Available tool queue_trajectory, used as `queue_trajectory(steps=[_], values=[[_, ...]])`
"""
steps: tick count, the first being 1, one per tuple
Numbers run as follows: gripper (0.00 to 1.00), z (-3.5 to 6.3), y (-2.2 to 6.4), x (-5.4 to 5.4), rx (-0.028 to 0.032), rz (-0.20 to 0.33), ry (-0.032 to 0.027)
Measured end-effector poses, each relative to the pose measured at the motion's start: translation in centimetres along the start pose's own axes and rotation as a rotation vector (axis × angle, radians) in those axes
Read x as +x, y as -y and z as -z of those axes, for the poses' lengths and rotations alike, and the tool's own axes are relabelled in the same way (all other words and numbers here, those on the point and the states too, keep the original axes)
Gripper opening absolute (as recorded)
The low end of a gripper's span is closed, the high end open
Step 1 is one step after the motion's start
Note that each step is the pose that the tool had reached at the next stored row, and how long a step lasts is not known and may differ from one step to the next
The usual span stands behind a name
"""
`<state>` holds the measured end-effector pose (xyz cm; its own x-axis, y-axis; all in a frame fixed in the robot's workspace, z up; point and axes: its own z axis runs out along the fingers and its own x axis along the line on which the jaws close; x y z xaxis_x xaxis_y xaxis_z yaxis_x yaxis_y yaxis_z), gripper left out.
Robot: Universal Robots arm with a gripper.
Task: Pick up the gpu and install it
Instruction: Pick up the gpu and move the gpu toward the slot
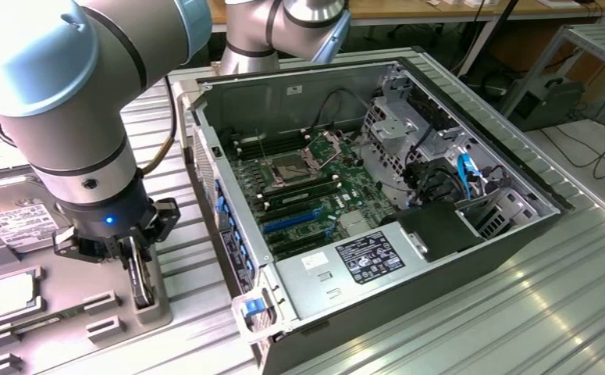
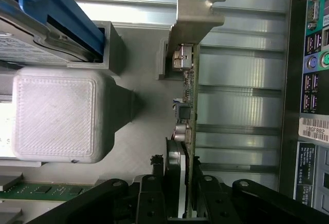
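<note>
Gpu (image 2: 189, 95): thin green board, bent silvery metal bracket (image 2: 198, 13)

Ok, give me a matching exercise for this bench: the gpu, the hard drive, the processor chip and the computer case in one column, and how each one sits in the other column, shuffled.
Column one
1. gpu
2. hard drive
3. processor chip
4. computer case

Column two
A. lies flat, white label up
B. side open, motherboard showing
C. stands on edge in a grey holder
D. lies flat in a grey tray, silver top up

Pairs: 1-C, 2-A, 3-D, 4-B
</note>
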<state>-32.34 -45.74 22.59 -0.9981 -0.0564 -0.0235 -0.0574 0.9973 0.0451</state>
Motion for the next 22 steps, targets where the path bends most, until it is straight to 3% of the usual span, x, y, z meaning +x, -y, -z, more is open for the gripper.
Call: queue_trajectory(steps=[22], values=[[0.28,0.09,-0.01,0.0,-0.0001,0.0,0.0003]])
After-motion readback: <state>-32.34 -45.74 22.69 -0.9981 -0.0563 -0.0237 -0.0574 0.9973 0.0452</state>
